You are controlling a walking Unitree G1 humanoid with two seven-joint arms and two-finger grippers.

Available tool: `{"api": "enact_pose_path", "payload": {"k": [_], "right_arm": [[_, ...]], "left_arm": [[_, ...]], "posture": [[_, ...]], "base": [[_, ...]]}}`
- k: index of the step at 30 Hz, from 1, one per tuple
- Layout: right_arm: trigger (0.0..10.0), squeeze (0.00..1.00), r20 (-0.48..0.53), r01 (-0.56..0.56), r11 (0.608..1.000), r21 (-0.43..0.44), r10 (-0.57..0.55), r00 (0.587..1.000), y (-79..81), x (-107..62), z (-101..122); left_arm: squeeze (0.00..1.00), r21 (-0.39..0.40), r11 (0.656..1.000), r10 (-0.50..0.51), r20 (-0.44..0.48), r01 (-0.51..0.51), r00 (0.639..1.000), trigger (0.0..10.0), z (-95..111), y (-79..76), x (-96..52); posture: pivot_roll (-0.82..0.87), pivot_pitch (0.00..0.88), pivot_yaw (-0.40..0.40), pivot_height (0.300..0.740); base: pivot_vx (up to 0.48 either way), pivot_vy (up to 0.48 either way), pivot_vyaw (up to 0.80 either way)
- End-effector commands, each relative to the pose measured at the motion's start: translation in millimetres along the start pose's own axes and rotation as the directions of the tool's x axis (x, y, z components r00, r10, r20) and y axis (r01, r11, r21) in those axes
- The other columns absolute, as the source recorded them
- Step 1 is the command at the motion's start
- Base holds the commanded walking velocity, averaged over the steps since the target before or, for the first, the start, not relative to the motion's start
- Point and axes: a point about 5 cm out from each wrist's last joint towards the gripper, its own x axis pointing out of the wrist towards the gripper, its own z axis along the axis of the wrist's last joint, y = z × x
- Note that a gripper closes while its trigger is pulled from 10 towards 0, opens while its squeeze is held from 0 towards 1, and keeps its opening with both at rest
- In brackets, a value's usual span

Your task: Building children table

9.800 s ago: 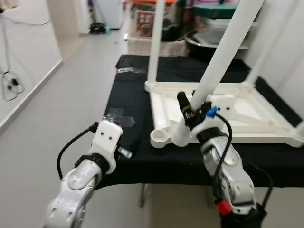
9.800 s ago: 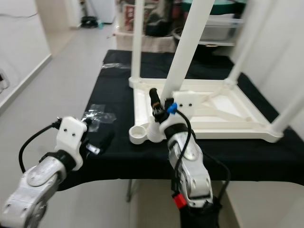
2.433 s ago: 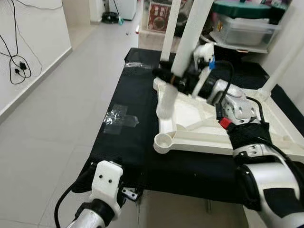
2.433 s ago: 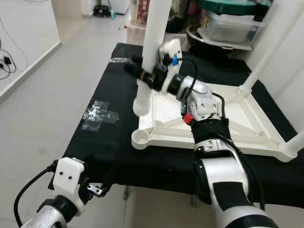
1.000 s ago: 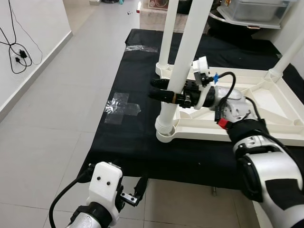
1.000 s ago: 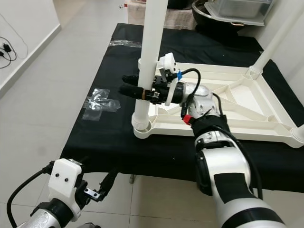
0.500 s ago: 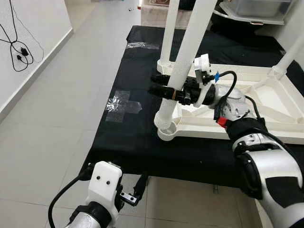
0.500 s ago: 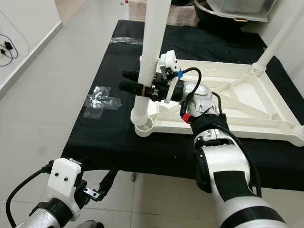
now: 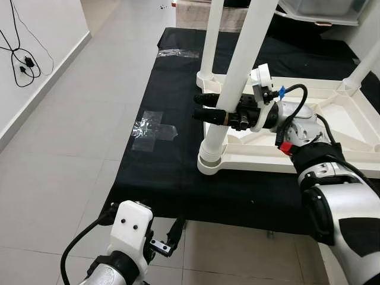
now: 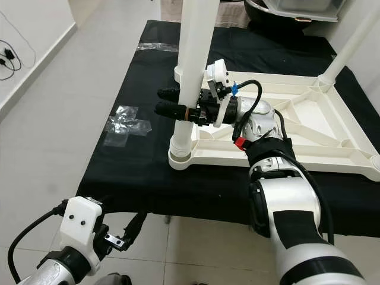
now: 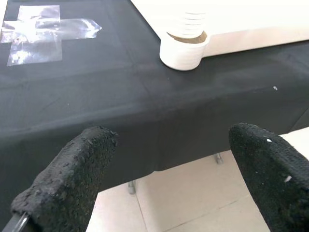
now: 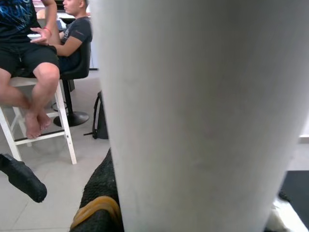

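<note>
A white children's table top (image 9: 332,127) lies upside down on a black-clothed table (image 9: 160,172). My right gripper (image 9: 202,107) is shut on a white leg (image 9: 244,52), its fingers on either side of the tube about a third of the way up. The leg's ribbed foot sits in the near-left corner socket (image 9: 209,164), and the leg leans slightly to the right. Two other legs (image 9: 212,35) (image 9: 363,64) stand in the far corners. My left gripper (image 11: 169,169) is held open above and in front of the table's front edge, its fingers (image 11: 72,169) wide apart.
A cross of clear tape (image 9: 153,126) is stuck on the cloth to the left of the table top. Cables (image 9: 22,56) hang on the left wall. Bins stand behind the table. In the right wrist view, seated people (image 12: 36,46) are across the room.
The right gripper has brought the leg from above the table top down into the near-left corner socket and stood it more upright. The left arm stays low.
</note>
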Motion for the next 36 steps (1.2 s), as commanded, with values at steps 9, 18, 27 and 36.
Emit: {"api": "enact_pose_path", "payload": {"k": [9,18,27,36], "right_arm": [[10.0,0.0,-0.095,-0.048,0.994,0.099,0.058,0.994,9.0,-7.9,-24],[10.0,0.0,-0.117,-0.057,0.992,0.11,0.07,0.991,9.5,-12.6,-25],[10.0,0.0,-0.123,-0.109,0.981,0.158,0.129,0.984,13.5,-6.3,-30],[10.0,0.0,-0.032,-0.204,0.961,0.187,0.214,0.976,20.1,25.4,-27]], "left_arm": [[0.0,-0.001,1.0,-0.004,-0.02,0.004,1.0,10.0,-1,1.3,-2.2],[0.0,0.0,1.0,-0.004,-0.021,0.004,1.0,10.0,-1,1.5,-1.8],[0.0,0.004,1.0,-0.002,-0.018,0.002,1.0,10.0,1,2.7,0.3],[0.0,0.004,1.0,0.0,-0.015,0.0,1.0,10.0,2,3.6,1.0]], "posture": [[0.18,0.236,-0.066,0.74],[0.18,0.238,-0.067,0.74],[0.18,0.275,-0.065,0.74],[0.17,0.292,-0.072,0.74]], "base": [[0.0,0.0,0.0],[0.0,0.0,0.0],[0.0,0.0,0.0],[0.0,0.0,0.0]]}}
